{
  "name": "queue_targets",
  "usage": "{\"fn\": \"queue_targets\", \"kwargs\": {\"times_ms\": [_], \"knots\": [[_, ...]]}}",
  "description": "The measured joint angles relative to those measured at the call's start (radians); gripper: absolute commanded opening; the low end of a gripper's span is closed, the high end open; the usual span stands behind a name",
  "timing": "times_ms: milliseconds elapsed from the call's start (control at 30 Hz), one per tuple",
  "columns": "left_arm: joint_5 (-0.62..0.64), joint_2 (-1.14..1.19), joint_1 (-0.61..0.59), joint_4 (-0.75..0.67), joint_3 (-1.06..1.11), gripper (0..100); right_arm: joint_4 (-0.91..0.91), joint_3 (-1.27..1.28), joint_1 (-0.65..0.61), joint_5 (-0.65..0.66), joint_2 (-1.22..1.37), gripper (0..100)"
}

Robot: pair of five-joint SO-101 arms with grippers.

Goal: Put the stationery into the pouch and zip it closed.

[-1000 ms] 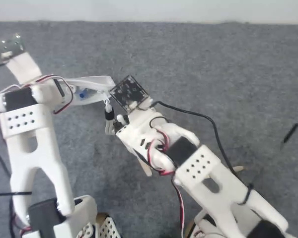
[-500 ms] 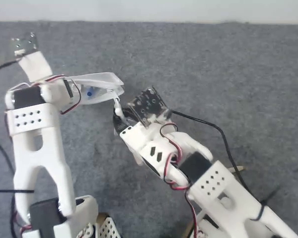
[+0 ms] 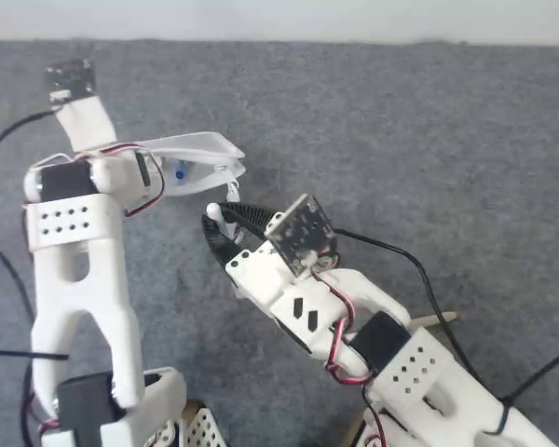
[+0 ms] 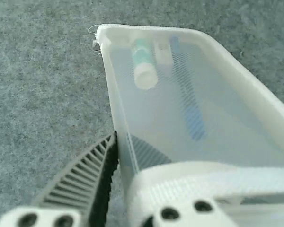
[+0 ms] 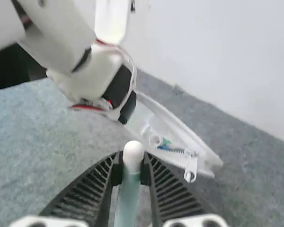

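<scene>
**Movement, high view.** Over the last second the right gripper (image 3: 216,229) has risen near the free end of the translucent white plastic pouch (image 3: 201,155). Its wrist board has slid down and to the right. The left arm has swung slightly right, carrying the pouch with it.

**High view.**
- Left gripper (image 3: 154,173): at the left, clamped on one end of the pouch, which it holds out above the grey carpet-like table cover (image 3: 410,121).
- Right gripper: just below the pouch's free end and apart from it. Its black ribbed jaws are closed round a pale-green stick with a rounded white cap (image 3: 218,216).

**Left wrist view.**
- Pouch wall: pinched between the two black ribbed jaws of the left gripper, the jaws nearly together.
- Contents, lying at the far end: a green-and-white tube (image 4: 143,64), a small white piece (image 4: 163,52) beside it, and a long blue pen (image 4: 188,101).
- Any print on these is too blurred to read.

**Right wrist view.**
- Stick: upright between the two ribbed jaws, gripped on both sides just under the cap.
- Pouch: beyond the stick, held out tilted by the left arm, with a metal zip pull (image 5: 190,169) hanging at its near end.
- Green and blue contents show through the wall.
</scene>
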Motion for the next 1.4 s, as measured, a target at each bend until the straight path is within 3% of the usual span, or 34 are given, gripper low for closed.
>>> {"fn": "queue_targets", "kwargs": {"times_ms": [567,733,967,1400], "knots": [[-0.048,0.002,0.046,0.000,0.002,1,-0.187,0.138,0.000,0.000,-0.334,0.6],[-0.048,0.002,0.046,0.008,0.002,1,-0.295,0.195,0.006,0.000,-0.382,0.6],[-0.048,0.002,0.046,0.008,0.002,1,-0.583,0.296,0.081,0.000,-0.428,0.6],[-0.061,0.002,0.080,0.009,0.002,1,-0.713,0.299,0.083,0.000,-0.420,0.6]]}}
